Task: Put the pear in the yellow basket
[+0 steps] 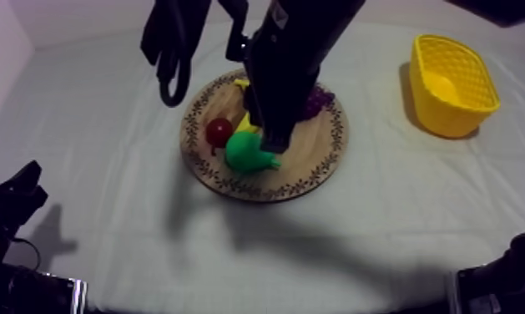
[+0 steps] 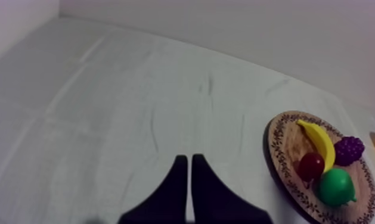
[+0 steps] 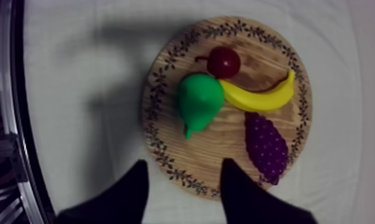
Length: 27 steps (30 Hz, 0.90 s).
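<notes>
Bulky black arms (image 1: 290,58), tapered black fingers (image 3: 127,196) (two apiece)

No text, label, brand or number is legible anywhere (the wooden board (image 3: 225,140) bears just ornament).

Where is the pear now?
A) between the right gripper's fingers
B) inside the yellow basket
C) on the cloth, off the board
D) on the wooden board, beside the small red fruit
D: the pear lies on the wooden board next to the small red fruit; the right gripper is open and holds nothing.
</notes>
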### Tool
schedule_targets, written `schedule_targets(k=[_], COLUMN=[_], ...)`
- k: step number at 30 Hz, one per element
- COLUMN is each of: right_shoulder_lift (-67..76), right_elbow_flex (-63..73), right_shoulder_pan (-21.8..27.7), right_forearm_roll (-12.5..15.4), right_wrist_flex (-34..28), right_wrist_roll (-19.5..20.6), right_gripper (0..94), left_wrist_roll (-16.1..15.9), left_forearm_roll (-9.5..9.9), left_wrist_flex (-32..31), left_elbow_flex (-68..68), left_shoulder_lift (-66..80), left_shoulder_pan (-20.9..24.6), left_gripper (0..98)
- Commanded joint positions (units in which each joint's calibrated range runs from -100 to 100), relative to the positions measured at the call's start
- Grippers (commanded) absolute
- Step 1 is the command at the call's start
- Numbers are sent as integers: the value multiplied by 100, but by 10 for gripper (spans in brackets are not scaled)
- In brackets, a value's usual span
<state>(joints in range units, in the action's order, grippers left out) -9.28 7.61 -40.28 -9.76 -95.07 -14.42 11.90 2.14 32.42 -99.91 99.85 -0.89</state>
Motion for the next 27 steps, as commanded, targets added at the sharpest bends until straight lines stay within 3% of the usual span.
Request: schedule_targets(k=[1, 9, 27], right_shoulder_lift=[-65, -706, -2929], right_elbow_flex=[-10, -253, 681], right_shoulder_pan=[15, 57, 215], right_forearm_roll=[-36, -52, 47], right_wrist_flex=[-6, 273, 876], right_wrist_roll=[8, 114, 247], right_gripper=[530, 630, 655], left_wrist_roll=[-1, -1, -1], left_forearm_roll=[3, 3, 3], left_wrist_flex=[0, 0, 0], left_elbow_flex=[2, 2, 2], left_shoulder_lift=[-2, -2, -2], left_shoulder_pan=[-1, -1, -1], left_gripper=[1, 1, 1])
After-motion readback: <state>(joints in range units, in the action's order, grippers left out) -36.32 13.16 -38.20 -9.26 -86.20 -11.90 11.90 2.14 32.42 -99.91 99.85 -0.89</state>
